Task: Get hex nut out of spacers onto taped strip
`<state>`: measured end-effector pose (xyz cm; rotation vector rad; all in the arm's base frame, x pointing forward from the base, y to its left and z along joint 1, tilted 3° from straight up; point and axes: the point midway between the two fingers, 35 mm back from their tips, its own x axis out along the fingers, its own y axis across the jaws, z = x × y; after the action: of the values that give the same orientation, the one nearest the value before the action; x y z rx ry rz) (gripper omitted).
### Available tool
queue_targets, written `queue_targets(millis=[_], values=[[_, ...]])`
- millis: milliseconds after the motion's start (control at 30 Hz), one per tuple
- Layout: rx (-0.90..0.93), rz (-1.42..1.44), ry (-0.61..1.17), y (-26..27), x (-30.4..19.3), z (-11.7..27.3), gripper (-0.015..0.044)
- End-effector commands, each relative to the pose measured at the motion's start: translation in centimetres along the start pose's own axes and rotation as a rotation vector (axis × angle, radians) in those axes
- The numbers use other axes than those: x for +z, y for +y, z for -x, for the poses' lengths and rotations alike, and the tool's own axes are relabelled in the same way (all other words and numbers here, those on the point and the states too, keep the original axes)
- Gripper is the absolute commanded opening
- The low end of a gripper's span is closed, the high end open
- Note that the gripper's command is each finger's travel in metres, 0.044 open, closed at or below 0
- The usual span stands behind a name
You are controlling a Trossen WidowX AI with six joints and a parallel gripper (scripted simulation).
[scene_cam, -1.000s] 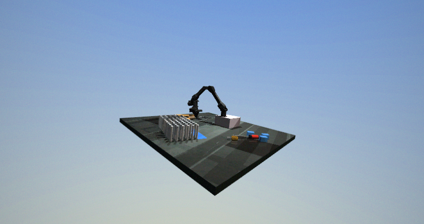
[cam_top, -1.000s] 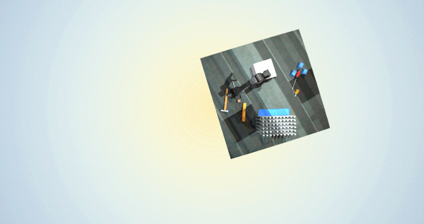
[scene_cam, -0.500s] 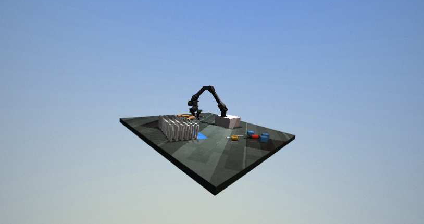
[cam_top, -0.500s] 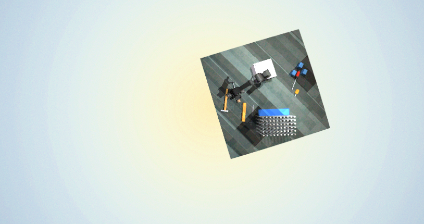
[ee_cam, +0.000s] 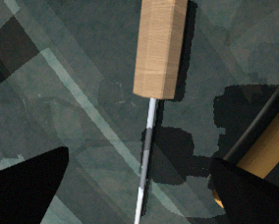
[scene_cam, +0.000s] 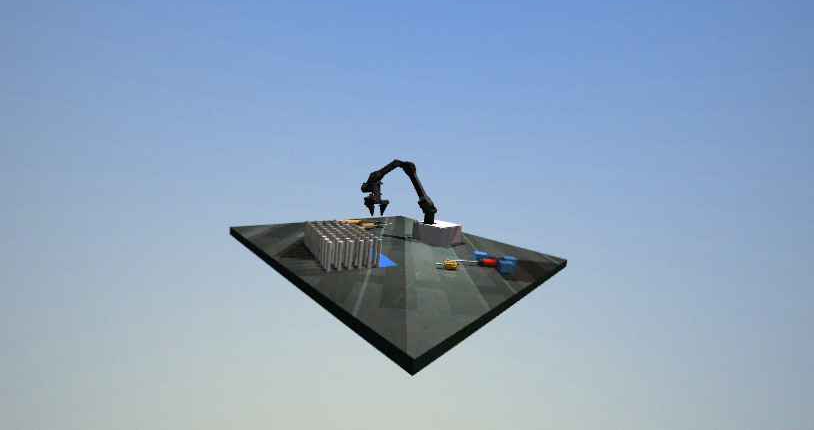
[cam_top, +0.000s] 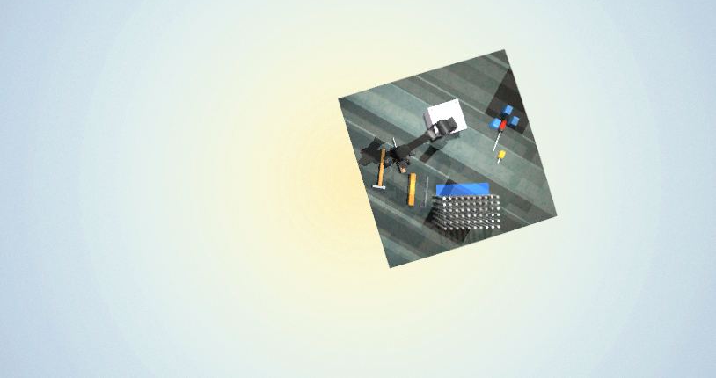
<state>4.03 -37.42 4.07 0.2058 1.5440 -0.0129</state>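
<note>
My gripper (scene_cam: pixel 377 213) (ee_cam: pixel 141 159) is open and empty, above the table. Below it, a tool with a pale wooden handle (ee_cam: pixel 159 54) (cam_top: pixel 402 170) and a thin metal shaft (ee_cam: pixel 146 157) lies on the table; the shaft runs between and below the spread fingers in the wrist view. A thin grey rod (cam_top: pixel 427 190) with a short bent end lies left of the spacers. The metal spacers (cam_top: pixel 444 204) (scene_cam: pixel 328 253) stand in rows. The blue strip (cam_top: pixel 463 189) (scene_cam: pixel 387 261) lies along their front. The hex nut cannot be made out in any view.
An orange-handled tool (cam_top: pixel 381 170) with a silver crosspiece and an orange bar (cam_top: pixel 411 189) lie near the gripper. Across the table are a red-handled screwdriver (cam_top: pixel 502 125) (scene_cam: pixel 487 262) among blue blocks, and a small yellow-handled tool (cam_top: pixel 500 154) (scene_cam: pixel 450 265). The arm's base stands on a white block (cam_top: pixel 445 110).
</note>
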Motion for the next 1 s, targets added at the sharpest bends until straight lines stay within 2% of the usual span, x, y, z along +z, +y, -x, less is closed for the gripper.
queue_targets(millis=[0,633,867,967], values=[[0.013,-0.003,0.003,0.3,-0.1,0.2,0.0440],[0.008,-0.003,0.010,0.3,0.1,0.2,0.0440],[-0.265,-0.039,0.242,0.9,6.8,-0.2,0.0440],[-0.343,-0.051,0.271,1.2,8.4,-0.1,0.0440]])
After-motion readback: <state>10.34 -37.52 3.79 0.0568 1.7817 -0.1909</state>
